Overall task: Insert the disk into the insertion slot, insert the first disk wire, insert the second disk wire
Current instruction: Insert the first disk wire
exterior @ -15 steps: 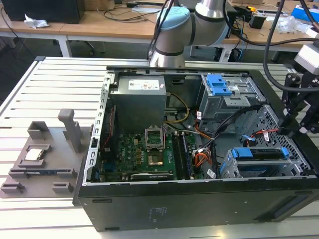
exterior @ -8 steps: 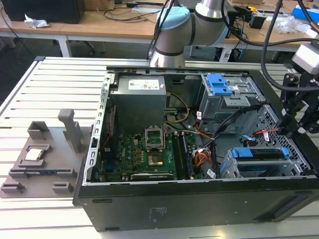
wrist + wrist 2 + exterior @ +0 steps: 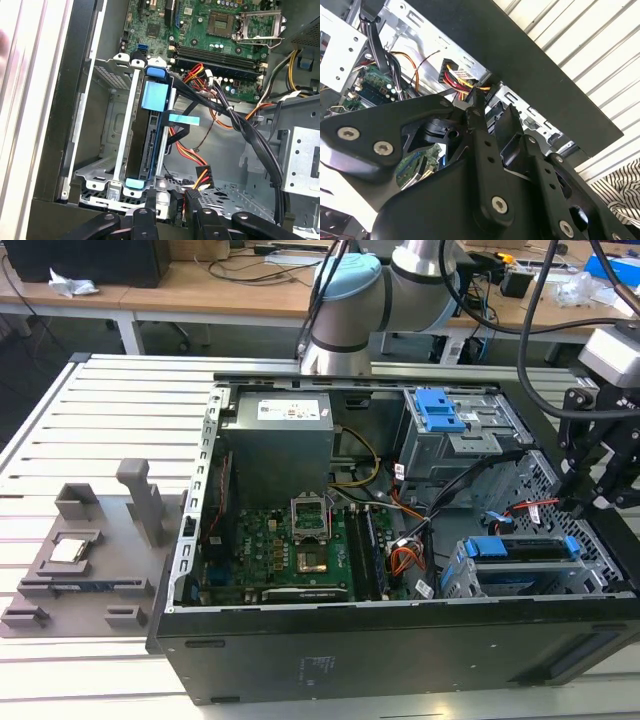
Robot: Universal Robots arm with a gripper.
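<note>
1. Since the disk sits in the insertion slot, I judge it rigid, weighty and shock-sensitive; hold it by its blue carrier.
2. Power plug: stiff body, limp wires; pinch the body.
3. Gripper hangs further right in the exterior view; its opening and hold I cannot tell.

Bright, even overhead light filled the exterior view. The pale slatted tabletop bounced it back with no hard shadows, though the inside of the computer case sat dimmer. In the second wrist view I saw the slats blown out white and the tool almost a black silhouette, soft so close to the lens. In the first wrist view the slats looked washed out.
</note>
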